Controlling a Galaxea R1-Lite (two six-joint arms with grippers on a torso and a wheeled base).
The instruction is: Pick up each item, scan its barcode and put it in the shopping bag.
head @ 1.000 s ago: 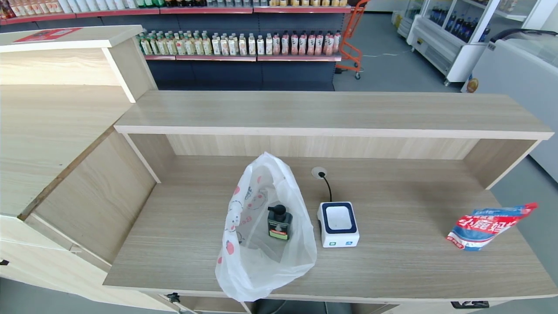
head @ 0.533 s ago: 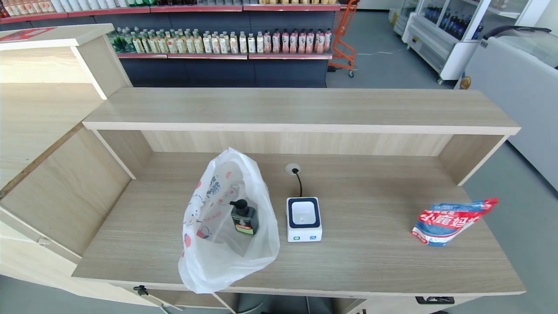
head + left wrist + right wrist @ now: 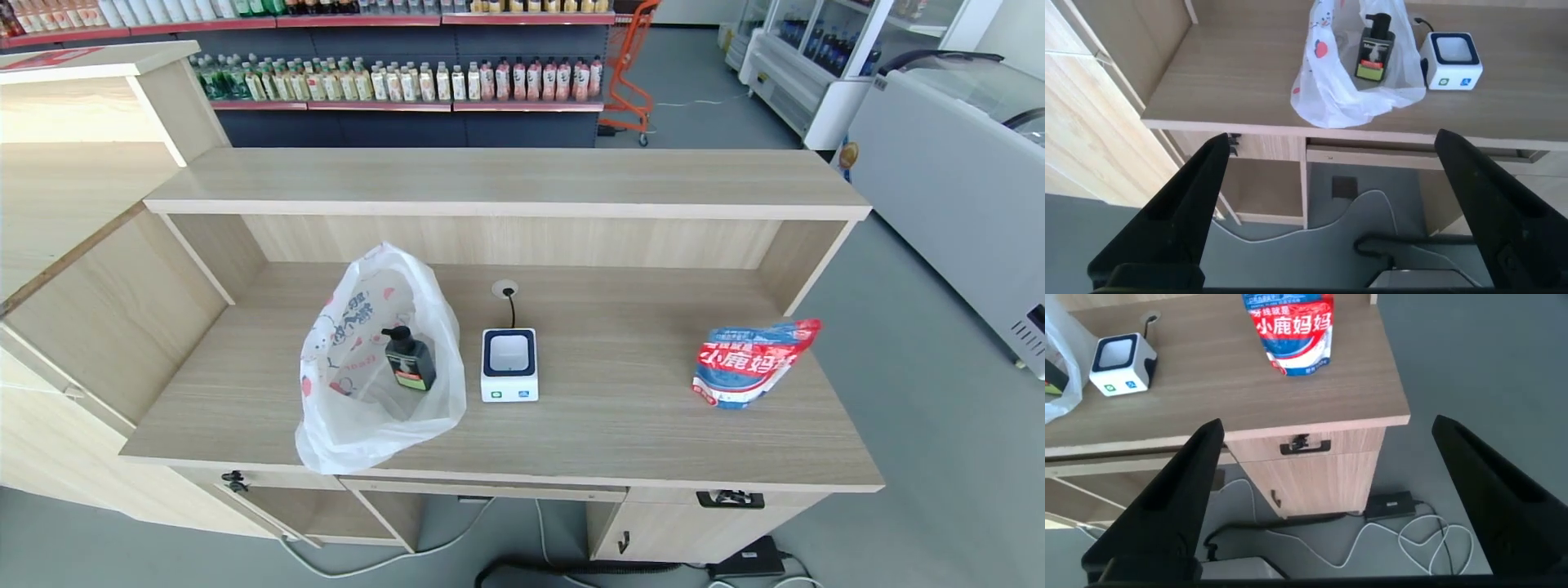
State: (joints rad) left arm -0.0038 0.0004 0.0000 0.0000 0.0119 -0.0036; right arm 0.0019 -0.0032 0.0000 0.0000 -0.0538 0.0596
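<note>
A white shopping bag (image 3: 359, 408) with red prints stands open on the wooden counter (image 3: 620, 408), left of centre. A dark pump bottle (image 3: 408, 361) sits inside it. A white barcode scanner (image 3: 509, 365) stands just right of the bag. A red and blue pouch (image 3: 747, 363) stands near the counter's right end. My left gripper (image 3: 1333, 143) hangs open and holds nothing, in front of the counter's near edge, short of the bag (image 3: 1331, 90) and bottle (image 3: 1374, 53). My right gripper (image 3: 1328, 425) is open too, holds nothing, and is short of the pouch (image 3: 1290, 331).
A raised shelf (image 3: 506, 175) runs along the counter's back, with a side wall (image 3: 106, 318) on the left. Drawers and loose cables (image 3: 392, 559) lie under the front edge. Open floor (image 3: 922, 408) is to the right, with freezers beyond.
The whole head picture has shifted and the counter looks smaller and farther, so the camera has moved back. Bag, bottle, scanner and pouch keep their places on the counter.
</note>
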